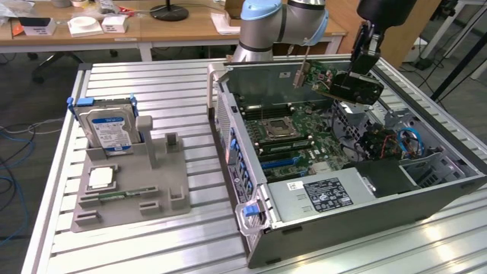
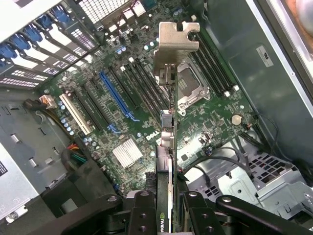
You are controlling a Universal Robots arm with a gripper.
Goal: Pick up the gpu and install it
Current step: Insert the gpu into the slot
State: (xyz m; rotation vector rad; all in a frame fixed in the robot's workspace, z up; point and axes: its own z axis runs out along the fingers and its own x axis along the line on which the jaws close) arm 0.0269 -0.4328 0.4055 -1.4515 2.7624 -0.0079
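Noted the gripper [image 1: 357, 77] hanging over the far end of the open computer case [image 1: 426, 194], at the exterior view's right. Found the jaws closed on the graphics card [image 1: 329, 77], one finger pressed to each flat face (wrist view looks straight down the card's edge, fingers [image 2: 142, 208] on either side).

Logged the graphics card [image 2: 167, 147] as up in the air, tilted, clear of the motherboard [image 1: 304, 131] and not seated in any slot. Seen with the black cooler side nearest the gripper [image 2: 166, 200] and the silver end bracket [image 2: 173, 44] pointing away from it. In the wrist view, placed the bracket over the area beside the processor socket [image 2: 188, 85], with the long blue slot [image 2: 117, 100] off to one side, well apart from the card's edge.

Inside the case, noted the grey power supply [image 1: 320, 197] with its black label at the near end.

On the slatted metal table [image 1: 152, 80], at the exterior view's left, recorded a grey parts tray [image 1: 129, 211] holding an upright hard drive [image 1: 106, 128] with a blue label, a square processor chip [image 1: 101, 178] lying flat, and a narrow memory stick [image 1: 122, 194] just below it.
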